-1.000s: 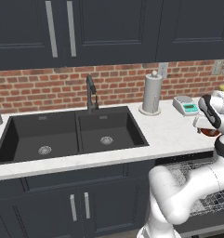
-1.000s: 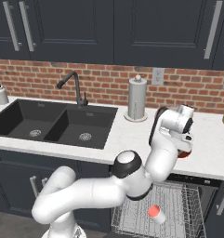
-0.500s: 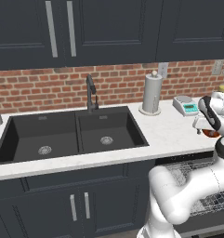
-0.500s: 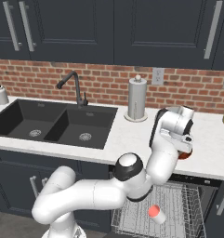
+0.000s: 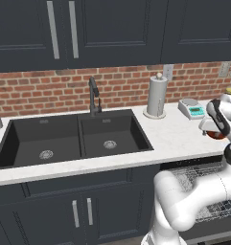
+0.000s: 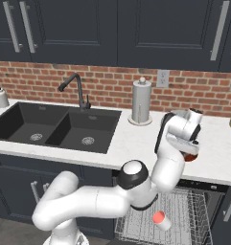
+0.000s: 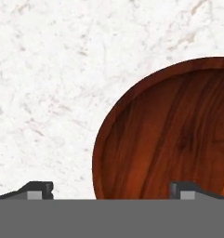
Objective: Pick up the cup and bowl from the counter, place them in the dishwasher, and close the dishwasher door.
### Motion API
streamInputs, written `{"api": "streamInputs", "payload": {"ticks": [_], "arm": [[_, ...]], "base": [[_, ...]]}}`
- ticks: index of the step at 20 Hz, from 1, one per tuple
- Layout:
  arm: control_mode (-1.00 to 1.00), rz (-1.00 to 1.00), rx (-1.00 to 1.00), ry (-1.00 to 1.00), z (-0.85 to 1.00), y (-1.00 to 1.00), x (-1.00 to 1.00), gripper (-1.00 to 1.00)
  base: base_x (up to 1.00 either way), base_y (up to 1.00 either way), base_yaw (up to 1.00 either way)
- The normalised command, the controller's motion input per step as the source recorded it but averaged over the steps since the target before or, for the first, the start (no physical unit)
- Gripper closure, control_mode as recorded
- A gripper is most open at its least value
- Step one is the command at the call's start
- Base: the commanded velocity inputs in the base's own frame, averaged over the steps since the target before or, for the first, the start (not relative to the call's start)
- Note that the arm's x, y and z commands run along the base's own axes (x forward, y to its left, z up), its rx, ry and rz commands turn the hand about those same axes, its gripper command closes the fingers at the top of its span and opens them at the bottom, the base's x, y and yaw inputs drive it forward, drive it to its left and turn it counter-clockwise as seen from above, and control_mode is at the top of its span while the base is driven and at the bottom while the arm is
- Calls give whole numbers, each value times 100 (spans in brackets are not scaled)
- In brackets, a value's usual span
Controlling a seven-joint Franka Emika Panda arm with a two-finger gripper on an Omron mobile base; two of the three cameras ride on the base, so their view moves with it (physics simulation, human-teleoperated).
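- Gripper (image 7: 111, 190) jaws stand spread wide and hold nothing; one dark fingertip shows over bare stone, the other over the inside of the bowl, so the near rim lies between them, which reads as lining up for a pinch on the rim.
- Just beneath the hand sits the shallow, round, dark reddish-brown wooden bowl (image 7: 171, 135) with a thin lighter edge, resting flat on the white, faintly marbled stone counter (image 7: 53, 83); whether the tips already touch it cannot be told.
- In the right base view the hand points downward over the bowl (image 6: 189, 156), whose near edge peeks out below the wrist.
- Below and in front of the hand, the dishwasher's silver-grey wire rack (image 6: 181, 215) is pulled out, ready to receive dishes, and the small white cup with a pinkish-red inside (image 6: 160, 219) already lies in it on its side.
- Behind the hand, by the brick wall, stand a small white kitchen scale (image 5: 192, 109) and a steel paper-towel holder (image 5: 156, 96).
- Far off to the hand's side lies the black double sink (image 5: 74, 139).
- My judgement: cup done, bowl next, door last.
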Motion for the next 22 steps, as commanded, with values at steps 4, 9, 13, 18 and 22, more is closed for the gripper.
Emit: {"api": "streamInputs", "payload": {"ticks": [4, 9, 13, 18, 22], "arm": [[-100, 0, 0, -16, -1, 0, 20, -100], [-100, 0, -3, -8, -24, -1, 11, -100], [-100, 0, -3, 0, -62, 0, 0, -100], [-100, 0, 0, 0, -12, 0, 0, -100], [-100, 0, 0, 0, 0, 0, 0, -100]], "base": [[0, 0, 0], [0, 0, 0], [0, 0, 0], [0, 0, 0], [0, 0, 0]]}}
